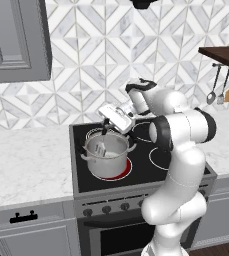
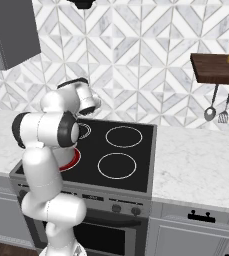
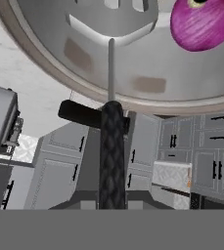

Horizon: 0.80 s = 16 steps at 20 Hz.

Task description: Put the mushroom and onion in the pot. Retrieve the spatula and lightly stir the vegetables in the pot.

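Hand view first: we look down a thin black handle with a woven grip [image 3: 112, 151] that runs up the middle of the picture and turns into a slim silver rod. The rod ends in the slotted silver square head of the spatula [image 3: 114, 19], which lies on the pale grey floor inside the round brushed-steel pot [image 3: 147, 73]. A round, shiny purple-red onion [image 3: 205, 23] sits in the pot too, near the spatula head but apart from it. We cannot find the tiny mushroom in any picture.

From the left base view, we see the pot [image 1: 106, 159] on the black stove top [image 1: 141, 150], on the front left burner, which glows red [image 1: 124, 172] under it. The white arm [image 1: 178, 150] reaches over from the right, and the gripper [image 1: 107, 128] hangs just above the back rim of the pot. The spatula [image 1: 101, 147] goes down from it into the pot, a little tilted. The pincer is nearly closed, squeezing the black handle.

From the right base view, the arm [image 2: 51, 150] stands in front of the pot and hides it. We can see a bit of the red ring [image 2: 72, 161] beside the arm. On the far right, a brown wooden shelf [image 2: 217, 69] is fixed to the tiled wall, and a metal ladle [image 2: 210, 111] and other tools hang under it.
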### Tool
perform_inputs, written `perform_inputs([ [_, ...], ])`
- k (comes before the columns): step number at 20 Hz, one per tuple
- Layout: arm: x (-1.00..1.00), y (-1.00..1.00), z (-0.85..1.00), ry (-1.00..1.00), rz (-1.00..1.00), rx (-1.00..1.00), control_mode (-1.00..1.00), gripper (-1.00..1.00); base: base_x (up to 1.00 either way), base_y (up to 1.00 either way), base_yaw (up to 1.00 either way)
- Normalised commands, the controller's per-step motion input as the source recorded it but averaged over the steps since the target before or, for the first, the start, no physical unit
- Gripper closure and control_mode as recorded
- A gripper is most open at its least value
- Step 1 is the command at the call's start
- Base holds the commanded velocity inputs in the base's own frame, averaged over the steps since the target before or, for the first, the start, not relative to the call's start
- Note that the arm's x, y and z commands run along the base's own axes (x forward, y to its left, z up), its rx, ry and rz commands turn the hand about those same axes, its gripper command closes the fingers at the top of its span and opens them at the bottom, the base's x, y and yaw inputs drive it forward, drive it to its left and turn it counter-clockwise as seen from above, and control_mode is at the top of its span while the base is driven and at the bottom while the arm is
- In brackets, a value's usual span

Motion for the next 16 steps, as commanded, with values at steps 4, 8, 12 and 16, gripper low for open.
perform_inputs([
  [4, 0.00, -0.54, 0.01, 0.00, 0.00, 0.00, -1.00, 1.00, 0.00, 0.00, 0.00],
  [8, 0.00, -0.44, 0.00, 0.00, 0.00, 0.00, -1.00, 1.00, 0.00, 0.00, 0.00],
  [12, -0.08, -0.04, 0.13, 0.00, 0.00, 0.00, -1.00, 1.00, 0.00, 0.00, 0.00],
  [16, -0.06, 0.10, 0.00, 0.00, 0.04, 0.00, -1.00, 1.00, 0.00, 0.00, 0.00],
])
